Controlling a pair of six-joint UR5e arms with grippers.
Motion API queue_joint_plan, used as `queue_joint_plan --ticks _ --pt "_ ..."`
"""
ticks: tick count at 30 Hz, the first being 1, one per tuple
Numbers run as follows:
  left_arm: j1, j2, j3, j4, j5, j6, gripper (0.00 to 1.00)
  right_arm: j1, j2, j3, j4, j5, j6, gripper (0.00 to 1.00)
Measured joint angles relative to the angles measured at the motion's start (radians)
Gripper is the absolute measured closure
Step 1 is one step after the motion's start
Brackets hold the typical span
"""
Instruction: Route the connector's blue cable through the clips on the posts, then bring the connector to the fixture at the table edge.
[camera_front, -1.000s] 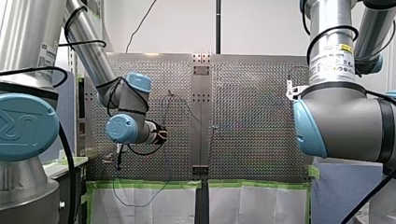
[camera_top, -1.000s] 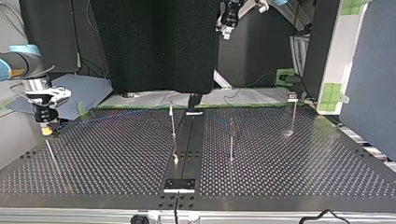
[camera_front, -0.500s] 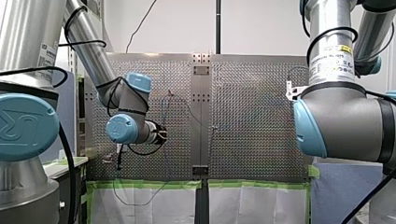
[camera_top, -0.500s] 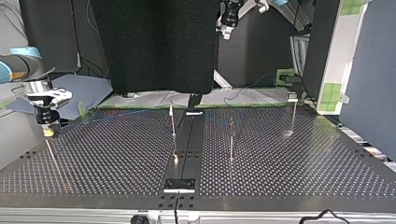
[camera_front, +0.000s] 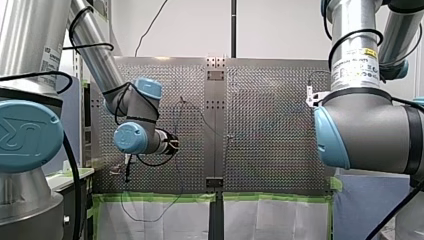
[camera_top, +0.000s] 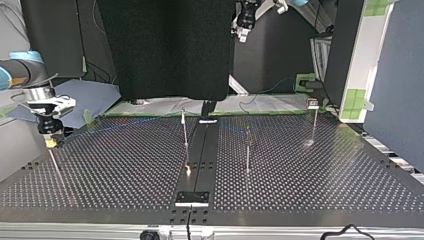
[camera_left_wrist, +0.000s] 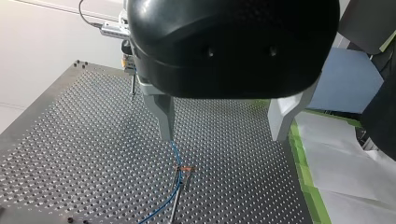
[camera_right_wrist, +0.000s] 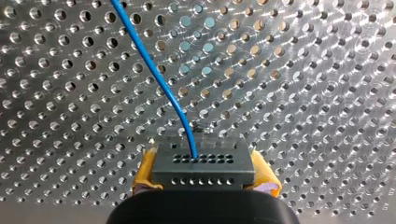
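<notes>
Yellow pads (camera_right_wrist: 147, 170) on the right gripper (camera_right_wrist: 204, 173) press on both sides of a small grey connector (camera_right_wrist: 203, 163). The gripper is nearly closed and holds the connector tight. The connector has rows of little holes. A blue cable (camera_right_wrist: 154, 70) comes out of one hole and runs away over the table (camera_top: 325, 175).

In the top view the right gripper hangs just above the table at the view's left edge, next to a thin post (camera_top: 54, 165). A dark plate sits at the near edge in the middle, well apart from the connector.

The left gripper (camera_left_wrist: 223, 121) is wide open and holds nothing. Under it, the blue cable meets a small clip (camera_left_wrist: 183, 169) on top of another post. Whether the cable sits inside the clip cannot be told.

White labels (camera_front: 356, 67) are stuck on the big grey arms, one with a yellow bit. The words on them are too small to read.

The table is shiny metal, full of little round holes. Green tape (camera_front: 150, 198) and white paper (camera_front: 270, 220) lie along one edge. A black cloth (camera_top: 170, 50) hangs behind it in the top view. The wall (camera_front: 280, 30) is white.
</notes>
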Motion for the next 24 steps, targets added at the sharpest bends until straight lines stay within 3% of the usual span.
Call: queue_joint_plan --ticks 24 --pt "0.011 0.000 0.001 0.000 0.000 0.000 0.00 0.001 0.008 -0.001 -0.021 -0.001 0.002 1.00"
